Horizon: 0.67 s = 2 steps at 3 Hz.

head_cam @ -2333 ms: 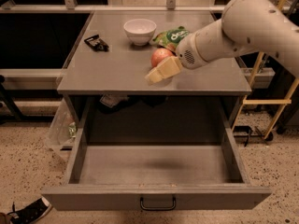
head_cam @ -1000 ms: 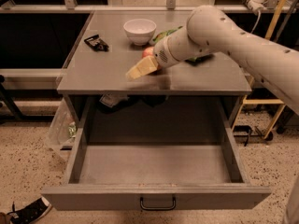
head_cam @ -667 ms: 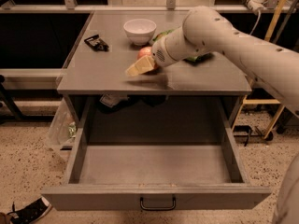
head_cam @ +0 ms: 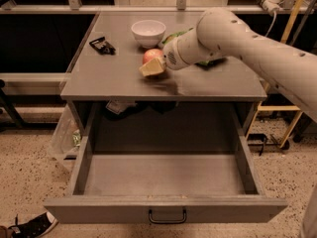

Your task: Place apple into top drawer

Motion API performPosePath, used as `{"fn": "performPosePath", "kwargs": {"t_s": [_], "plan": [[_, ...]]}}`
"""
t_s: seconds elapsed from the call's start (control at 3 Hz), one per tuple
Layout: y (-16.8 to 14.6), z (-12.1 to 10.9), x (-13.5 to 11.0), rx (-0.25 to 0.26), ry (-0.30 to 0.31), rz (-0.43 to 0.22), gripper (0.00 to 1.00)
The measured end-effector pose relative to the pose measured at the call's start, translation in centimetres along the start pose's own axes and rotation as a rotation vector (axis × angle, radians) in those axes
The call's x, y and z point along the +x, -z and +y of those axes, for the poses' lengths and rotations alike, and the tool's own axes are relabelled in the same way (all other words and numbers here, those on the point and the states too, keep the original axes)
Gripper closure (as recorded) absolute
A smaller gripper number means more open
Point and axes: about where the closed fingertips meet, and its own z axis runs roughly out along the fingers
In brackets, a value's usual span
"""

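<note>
Single camera — high, facing cabinet (head_cam: 99, 78) front, looking down, mid-range — gripper (head_cam: 152, 67) over cabinet top.

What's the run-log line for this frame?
hand: at front of apple | apple: over cabinet top, near white bowl | top drawer: open, apple not inside | grasp: unconfirmed

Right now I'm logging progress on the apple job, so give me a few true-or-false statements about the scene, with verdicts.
1. The top drawer is pulled open. True.
2. The apple lies in the drawer. False: it is up at the cabinet top, next to the pincer.
3. The white bowl stands behind the apple. True.
4. The pincer hangs inside the drawer. False: it is at the apple, over the cabinet top.
</note>
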Motion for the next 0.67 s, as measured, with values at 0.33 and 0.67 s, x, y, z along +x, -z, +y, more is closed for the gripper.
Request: {"fn": "performPosePath", "kwargs": {"t_s": [0.33, 0.67], "plan": [[1.7, 0.4, -0.2, 0.004, -0.008, -0.043, 0.88], [5.1, 1.6, 0.1, -0.026, 0.018, -0.087, 1.0]]}}
